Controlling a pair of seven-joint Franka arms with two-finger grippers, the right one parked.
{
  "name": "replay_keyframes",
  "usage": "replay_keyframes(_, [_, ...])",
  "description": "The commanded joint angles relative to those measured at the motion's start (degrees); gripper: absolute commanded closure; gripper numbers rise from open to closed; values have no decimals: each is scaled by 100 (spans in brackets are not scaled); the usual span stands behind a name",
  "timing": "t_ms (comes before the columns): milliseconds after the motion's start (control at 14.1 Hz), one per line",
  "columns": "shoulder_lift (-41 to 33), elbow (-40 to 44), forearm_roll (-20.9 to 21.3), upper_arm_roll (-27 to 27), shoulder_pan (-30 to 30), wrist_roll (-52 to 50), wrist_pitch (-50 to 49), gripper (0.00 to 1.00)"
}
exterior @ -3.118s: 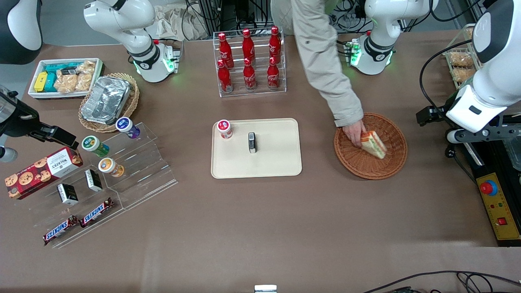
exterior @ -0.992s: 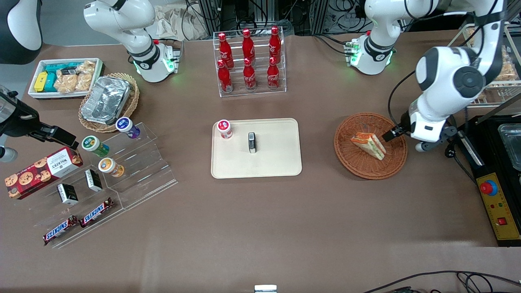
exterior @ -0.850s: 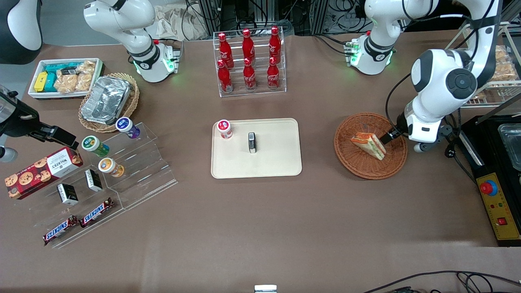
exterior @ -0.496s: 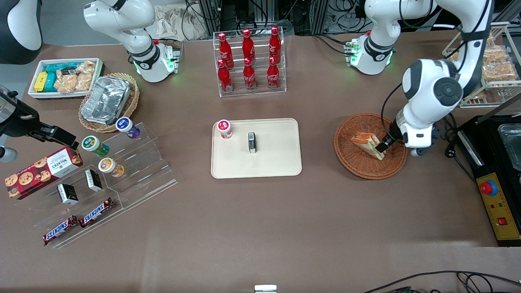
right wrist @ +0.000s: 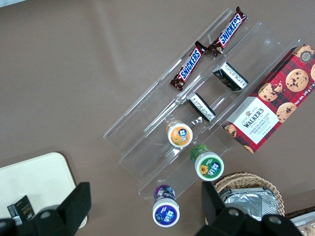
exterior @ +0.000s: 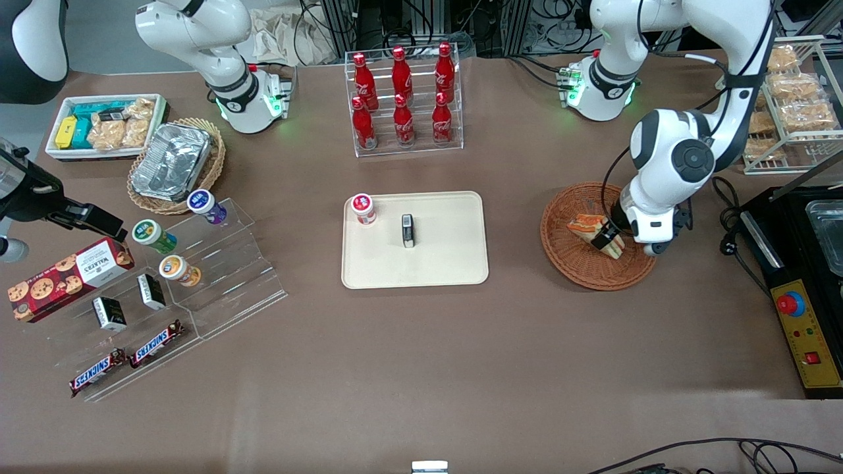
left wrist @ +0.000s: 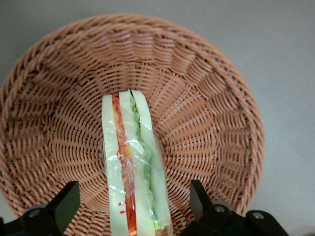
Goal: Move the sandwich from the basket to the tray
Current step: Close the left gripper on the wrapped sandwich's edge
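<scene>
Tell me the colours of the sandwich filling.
Red and green between white bread on the sandwich, clearest in the left wrist view.

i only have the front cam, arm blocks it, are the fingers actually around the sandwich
Observer: In the left wrist view the gripper is open, one finger on each side of the sandwich, with gaps.
Operator: how's it sitting
Observer: On edge in the basket, its cut side with the filling layers facing the wrist camera.
Operator: tray free?
Observer: Partly. The right wrist view shows only a corner of the tray, with a small dark box on it.
</scene>
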Motion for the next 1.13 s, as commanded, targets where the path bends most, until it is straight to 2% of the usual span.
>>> replay_keyframes(0, [0,-118,39,-17,-21,-151,125,1])
replay_keyframes(213, [-9,-302,39,-17,-108,-151,388,4])
replay_keyframes(283, [0,-337,22,17,-300,-159,450,12])
replay_keyframes(425, [26,-320,22,27,-311,-282,451,39])
replay_keyframes(567, [26,-276,31,27,-302,-256,442,60])
replay_keyframes(850, [-52,-206,39,53,-267,-212,363,75])
replay_keyframes(921, [-79,-154,39,53,-267,-212,232,83])
replay_keyframes(992, [-114,-31,39,53,-267,-212,-30,97])
replay_keyframes(1063, [-175,127,100,53,-276,-212,-381,100])
